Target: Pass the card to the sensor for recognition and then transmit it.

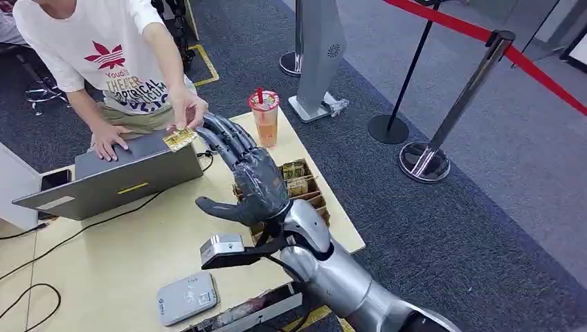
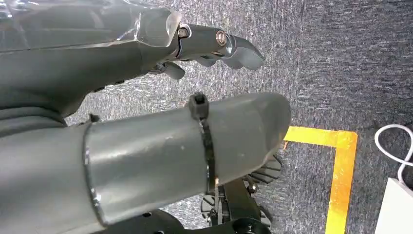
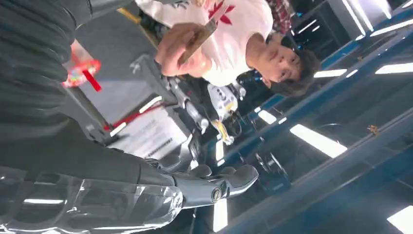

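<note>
Right hand empty, fingers spread, beside card pinched by person's hand.

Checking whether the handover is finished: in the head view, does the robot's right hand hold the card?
No, the card is pinched in the person's hand, and the right hand reaches toward it with fingers spread.

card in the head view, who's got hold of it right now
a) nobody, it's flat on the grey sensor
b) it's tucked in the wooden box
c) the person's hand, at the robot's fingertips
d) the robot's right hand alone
c: the person's hand pinches the card just past the right hand's outstretched fingers, far from the grey sensor at the near table edge.
</note>
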{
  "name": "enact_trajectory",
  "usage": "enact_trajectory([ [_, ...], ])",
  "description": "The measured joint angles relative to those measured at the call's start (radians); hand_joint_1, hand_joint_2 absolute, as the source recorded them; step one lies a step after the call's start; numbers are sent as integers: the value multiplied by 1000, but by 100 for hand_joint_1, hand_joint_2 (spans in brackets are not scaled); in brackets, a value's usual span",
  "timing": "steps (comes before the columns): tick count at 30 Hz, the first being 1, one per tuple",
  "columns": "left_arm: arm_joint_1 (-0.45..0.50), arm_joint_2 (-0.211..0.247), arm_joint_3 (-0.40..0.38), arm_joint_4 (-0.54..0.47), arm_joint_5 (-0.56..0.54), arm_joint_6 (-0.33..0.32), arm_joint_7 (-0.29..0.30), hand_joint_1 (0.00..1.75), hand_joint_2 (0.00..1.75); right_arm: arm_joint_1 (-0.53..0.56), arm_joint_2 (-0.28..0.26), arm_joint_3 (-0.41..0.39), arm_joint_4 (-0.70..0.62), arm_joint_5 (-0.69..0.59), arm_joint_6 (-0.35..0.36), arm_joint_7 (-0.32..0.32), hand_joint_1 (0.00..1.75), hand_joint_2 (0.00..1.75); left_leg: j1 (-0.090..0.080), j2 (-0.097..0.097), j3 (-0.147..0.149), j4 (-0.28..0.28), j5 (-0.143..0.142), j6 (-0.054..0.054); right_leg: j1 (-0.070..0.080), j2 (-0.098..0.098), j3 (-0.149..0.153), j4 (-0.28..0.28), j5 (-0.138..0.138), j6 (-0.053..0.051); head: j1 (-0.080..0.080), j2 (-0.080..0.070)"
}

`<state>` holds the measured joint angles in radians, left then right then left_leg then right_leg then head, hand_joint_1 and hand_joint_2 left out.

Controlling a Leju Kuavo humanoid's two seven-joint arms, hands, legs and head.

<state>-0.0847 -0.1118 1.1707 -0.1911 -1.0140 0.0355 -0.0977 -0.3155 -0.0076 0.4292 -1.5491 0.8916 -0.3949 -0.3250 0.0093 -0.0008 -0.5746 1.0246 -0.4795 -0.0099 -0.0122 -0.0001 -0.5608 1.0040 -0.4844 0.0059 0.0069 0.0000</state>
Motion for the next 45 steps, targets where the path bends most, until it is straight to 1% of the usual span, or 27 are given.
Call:
enact_trajectory([
  [5,-2,0,0,0,-2,2,0,0,0,-78,-1,19,77,28,-28,6,0,175,0,0,0,0,0,0,0,0,0,0,0,0,0,0],
  [12,-4,0,0,0,-7,6,1,0,0,-193,0,38,212,4,-35,18,0,175,0,-1,0,0,0,0,0,-1,0,0,0,0,0,0],
  [18,-11,0,-1,0,-19,4,13,0,0,-236,-1,39,308,-5,-63,19,0,175,0,-1,0,0,0,0,0,0,0,0,0,0,0,0],
  [24,-13,1,-1,0,-19,3,15,0,0,-252,-1,39,375,-16,-73,18,2,175,0,0,0,0,0,0,0,0,0,0,0,0,0,0],
  [26,-12,1,-1,0,-18,3,15,0,0,-257,-1,39,391,-22,-76,12,28,175,0,0,0,0,0,0,0,0,0,0,0,0,0,0],
  [27,-12,1,-1,0,-18,4,15,0,0,-259,-1,39,399,-24,-77,11,79,175,0,0,0,0,0,0,0,0,0,0,0,0,0,0],
  [28,-12,1,-1,0,-18,4,15,0,0,-260,-1,39,405,-31,-77,10,141,175,0,0,0,0,0,0,0,0,0,0,0,0,0,0],
  [29,-12,1,-1,0,-18,4,15,0,0,-261,-1,39,411,-32,-77,10,141,175,0,-1,0,0,0,0,0,0,0,0,0,0,0,0],
  [31,-12,1,-1,0,-18,4,15,0,0,-262,-1,39,419,-32,-80,10,175,175,0,-1,0,0,0,0,0,0,0,0,0,0,0,0],
  [45,-12,6,-1,0,-18,6,15,0,0,-269,-1,39,449,-35,-84,6,175,175,0,-1,0,0,0,0,0,-1,0,0,0,0,0,0],
])
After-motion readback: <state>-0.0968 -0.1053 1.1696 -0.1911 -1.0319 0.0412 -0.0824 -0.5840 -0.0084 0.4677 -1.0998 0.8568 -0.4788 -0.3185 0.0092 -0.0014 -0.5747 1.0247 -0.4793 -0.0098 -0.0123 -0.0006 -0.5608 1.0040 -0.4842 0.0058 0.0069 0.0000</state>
